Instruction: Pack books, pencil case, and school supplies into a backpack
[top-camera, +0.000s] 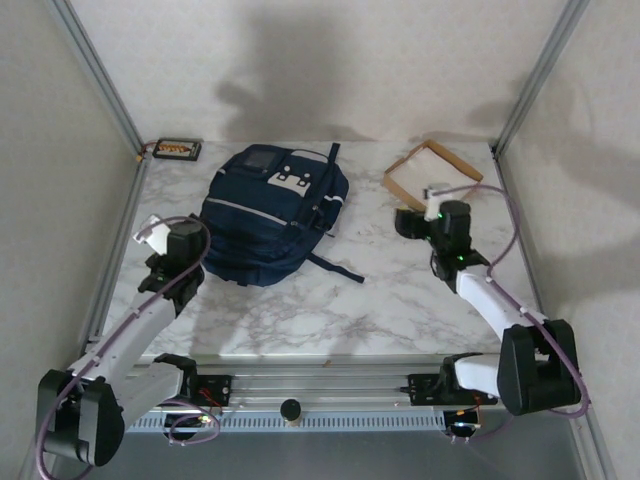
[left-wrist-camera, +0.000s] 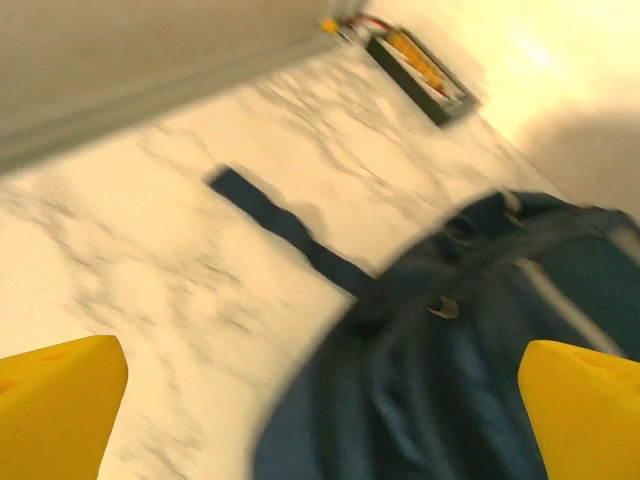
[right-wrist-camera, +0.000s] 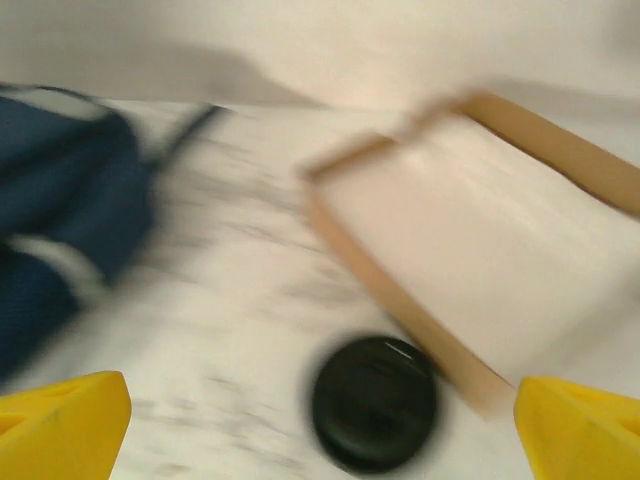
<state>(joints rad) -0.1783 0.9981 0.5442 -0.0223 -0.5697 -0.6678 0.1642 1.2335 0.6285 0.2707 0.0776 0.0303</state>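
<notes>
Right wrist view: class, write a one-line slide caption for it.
Motion-blurred: a black round disc lies on the marble table beside a shallow cardboard tray, with the navy backpack at left.

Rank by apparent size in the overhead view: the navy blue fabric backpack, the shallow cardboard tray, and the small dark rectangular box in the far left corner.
Largest: navy blue fabric backpack.
Middle: shallow cardboard tray.
Smallest: small dark rectangular box.
</notes>
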